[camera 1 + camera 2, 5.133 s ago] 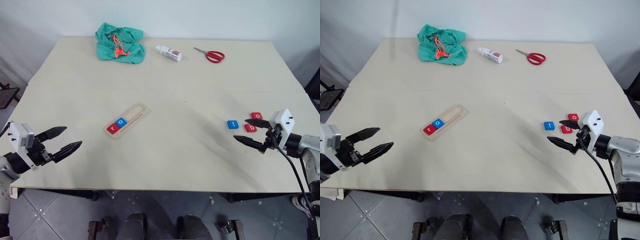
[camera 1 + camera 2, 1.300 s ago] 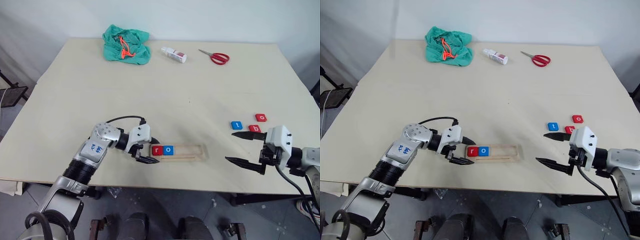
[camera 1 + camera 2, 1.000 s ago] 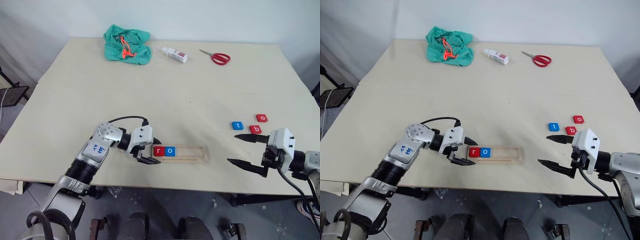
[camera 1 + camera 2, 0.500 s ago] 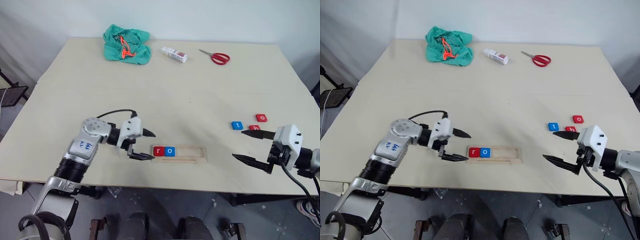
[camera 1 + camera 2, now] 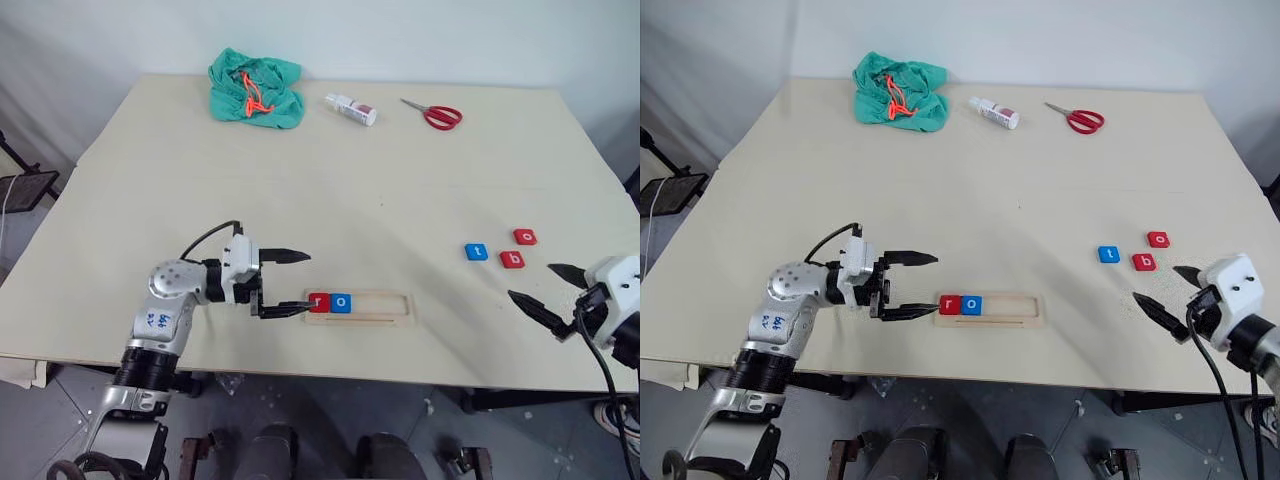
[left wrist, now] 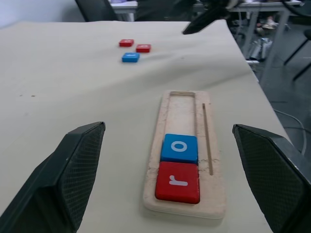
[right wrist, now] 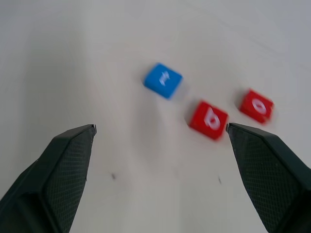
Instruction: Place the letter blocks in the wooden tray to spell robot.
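Three loose blocks (image 5: 501, 249) beyond right pincer (image 5: 549, 289).

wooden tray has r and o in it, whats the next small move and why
Probably bring the open right gripper forward over the red b block and close on it. The wooden tray holds only the red r and blue o, so b comes next, and it lies loose on the table beside the blue t and red o, nearest that gripper.

Lab or office: plain worktable (image 5: 400, 170), office chairs (image 6: 97, 7) behind
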`<state>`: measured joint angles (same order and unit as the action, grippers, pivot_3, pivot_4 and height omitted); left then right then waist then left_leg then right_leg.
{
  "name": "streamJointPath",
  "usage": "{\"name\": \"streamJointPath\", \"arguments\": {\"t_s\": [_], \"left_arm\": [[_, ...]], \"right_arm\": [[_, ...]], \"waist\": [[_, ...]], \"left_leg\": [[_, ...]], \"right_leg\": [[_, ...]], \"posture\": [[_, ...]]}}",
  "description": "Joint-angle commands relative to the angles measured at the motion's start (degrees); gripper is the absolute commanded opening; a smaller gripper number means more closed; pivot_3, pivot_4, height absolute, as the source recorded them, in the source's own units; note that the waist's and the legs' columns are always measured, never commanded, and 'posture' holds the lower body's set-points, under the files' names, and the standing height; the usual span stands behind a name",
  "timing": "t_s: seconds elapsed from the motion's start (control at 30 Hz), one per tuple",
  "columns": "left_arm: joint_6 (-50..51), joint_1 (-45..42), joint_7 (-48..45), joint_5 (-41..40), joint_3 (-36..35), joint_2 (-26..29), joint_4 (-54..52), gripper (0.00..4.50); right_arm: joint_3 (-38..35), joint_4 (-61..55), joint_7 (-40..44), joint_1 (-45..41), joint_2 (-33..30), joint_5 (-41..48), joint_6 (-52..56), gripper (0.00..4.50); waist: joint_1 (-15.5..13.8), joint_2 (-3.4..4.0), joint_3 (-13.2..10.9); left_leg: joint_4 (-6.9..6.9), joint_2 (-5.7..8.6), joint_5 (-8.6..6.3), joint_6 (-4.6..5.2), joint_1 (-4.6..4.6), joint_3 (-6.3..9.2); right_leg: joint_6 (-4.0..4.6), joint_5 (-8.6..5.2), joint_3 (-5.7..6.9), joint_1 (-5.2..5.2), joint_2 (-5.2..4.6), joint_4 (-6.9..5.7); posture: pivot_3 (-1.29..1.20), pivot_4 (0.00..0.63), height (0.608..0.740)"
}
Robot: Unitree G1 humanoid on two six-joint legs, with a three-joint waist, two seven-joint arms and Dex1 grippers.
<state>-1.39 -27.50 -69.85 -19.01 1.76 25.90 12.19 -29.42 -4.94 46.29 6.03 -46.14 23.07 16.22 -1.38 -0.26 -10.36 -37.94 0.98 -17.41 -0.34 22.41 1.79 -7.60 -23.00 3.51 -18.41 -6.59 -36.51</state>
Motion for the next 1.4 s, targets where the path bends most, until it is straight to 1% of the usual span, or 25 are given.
{"name": "streamJointPath", "arguments": {"t_s": [0.03,0.3,0.53,0.77,0.9,1.03,1.3,1.4], "left_arm": [[-2.51,1.42,0.29,-1.34,-1.66,0.32,-1.67,4.45],[-8.91,3.04,-5.02,-0.24,-1.27,3.03,3.55,4.45],[-9.34,3.67,-5.65,-1.14,-1.83,4.43,4.1,4.45],[-8.27,5.01,-4.53,-1.94,-1.96,4.28,1.25,4.45],[-7.62,5.89,-4.11,-2.2,-1.84,4.4,-0.36,4.45],[-7.53,6.59,-3.87,-2.27,-1.79,4.47,-1.22,4.45],[-7.09,7.54,-3.38,-2.51,-1.91,4.55,-2.73,4.45],[-6.95,7.73,-3.08,-2.49,-1.88,4.51,-3.11,4.45]], "right_arm": [[-3.98,-3.66,-2.4,1.0,0.52,1.32,1.08,4.5],[-6.21,-7.34,-3.84,5.71,0.51,1.58,4.74,4.5],[-8.65,-9.42,-4.48,8.49,0.62,2.04,8.72,4.5],[-6.66,-9.6,-6.38,5.5,0.72,2.01,12.4,4.5],[-5.85,-8.81,-5.91,4.8,0.16,1.83,13.8,4.5],[-3.12,-6.54,-8.07,-0.03,0.2,0.92,14.88,4.5],[0.3,-3.68,-9.97,-4.81,0.68,-0.61,15.54,4.5],[2.42,-0.19,-13.05,-9.41,1.85,-1.7,16.22,4.5]], "waist": [[0.05,0.01,0.01],[0.06,0.03,0.02],[0.02,0.03,0.02],[0.22,0.04,0.02],[0.16,0.03,0.02],[0.12,0.03,0.02],[0.08,0.04,0.02],[0.18,0.04,0.02]], "left_leg": [[0.0,0.0,0.0,0.0,-0.01,-0.03],[0.05,-0.03,0.0,0.0,-0.05,-0.06],[0.05,0.0,0.0,0.01,-0.05,-0.05],[0.05,-0.05,0.0,0.01,-0.07,-0.08],[0.06,-0.04,-0.01,0.01,-0.07,-0.08],[0.04,-0.02,0.0,0.02,-0.07,-0.11],[0.1,-0.03,0.0,0.02,-0.07,-0.1],[0.08,-0.03,0.0,0.02,-0.07,-0.11]], "right_leg": [[0.0,0.0,-0.02,0.0,0.0,0.0],[0.0,0.0,-0.03,0.0,0.02,0.01],[0.0,0.0,-0.04,0.02,0.0,0.02],[0.0,0.0,-0.08,0.01,0.03,0.0],[0.0,0.0,-0.1,0.01,0.02,0.01],[0.0,0.0,-0.15,0.01,0.0,0.01],[-0.01,0.0,-0.13,-0.01,0.01,0.01],[-0.01,0.0,-0.14,-0.01,0.0,0.01]], "posture": [[0.0,0.15,0.74],[0.0,0.15,0.74],[0.0,0.15,0.74],[0.0,0.15,0.74],[0.0,0.15,0.74],[0.0,0.15,0.74],[0.0,0.15,0.74],[0.0,0.15,0.74]]}}
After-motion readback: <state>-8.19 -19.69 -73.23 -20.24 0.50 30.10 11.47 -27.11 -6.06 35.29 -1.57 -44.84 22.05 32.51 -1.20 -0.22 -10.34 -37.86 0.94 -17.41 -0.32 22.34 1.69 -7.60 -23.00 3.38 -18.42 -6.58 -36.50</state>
